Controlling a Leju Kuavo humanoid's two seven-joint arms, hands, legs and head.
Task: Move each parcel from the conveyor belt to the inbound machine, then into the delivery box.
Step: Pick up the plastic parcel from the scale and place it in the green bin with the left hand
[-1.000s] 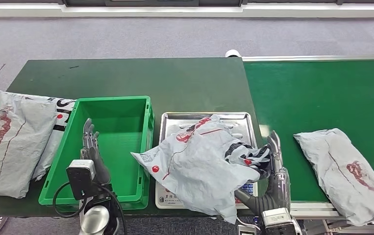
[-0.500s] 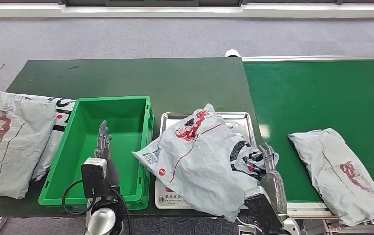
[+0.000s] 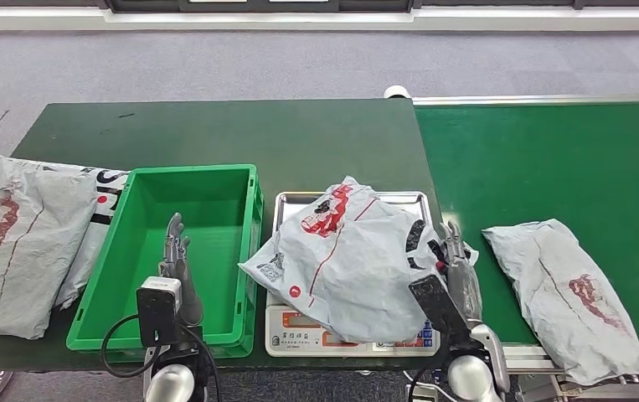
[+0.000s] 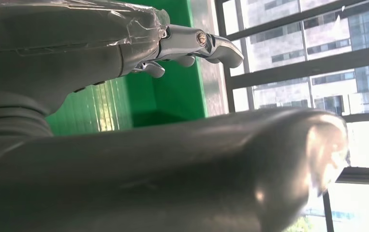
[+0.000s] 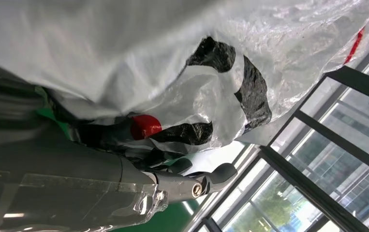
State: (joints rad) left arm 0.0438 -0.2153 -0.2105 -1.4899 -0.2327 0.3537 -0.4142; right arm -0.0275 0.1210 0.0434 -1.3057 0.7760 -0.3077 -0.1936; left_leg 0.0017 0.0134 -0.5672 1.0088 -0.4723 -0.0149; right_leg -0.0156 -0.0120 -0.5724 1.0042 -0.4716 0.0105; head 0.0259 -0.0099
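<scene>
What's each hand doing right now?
Left hand: open, holding nothing, over the green crate.
Right hand: against the grey parcel on the scale.

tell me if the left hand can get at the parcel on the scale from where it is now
Probably yes. The left hand hovers open over the green bin, and the parcel on the scale overhangs toward it. Only the bin's wall lies between, though the right hand is at its far side.

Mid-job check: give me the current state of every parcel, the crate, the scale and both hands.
Parcel on scale: lying crumpled across the tray, right hand at its edge.
Scale: loaded, tray mostly covered.
Green crate: empty of parcels.
Parcel on conveyor belt: lying flat, untouched.
Parcels left of crate: stacked on the table.
Left hand: open, over the crate.
Right hand: against the parcel; grip unclear.
</scene>
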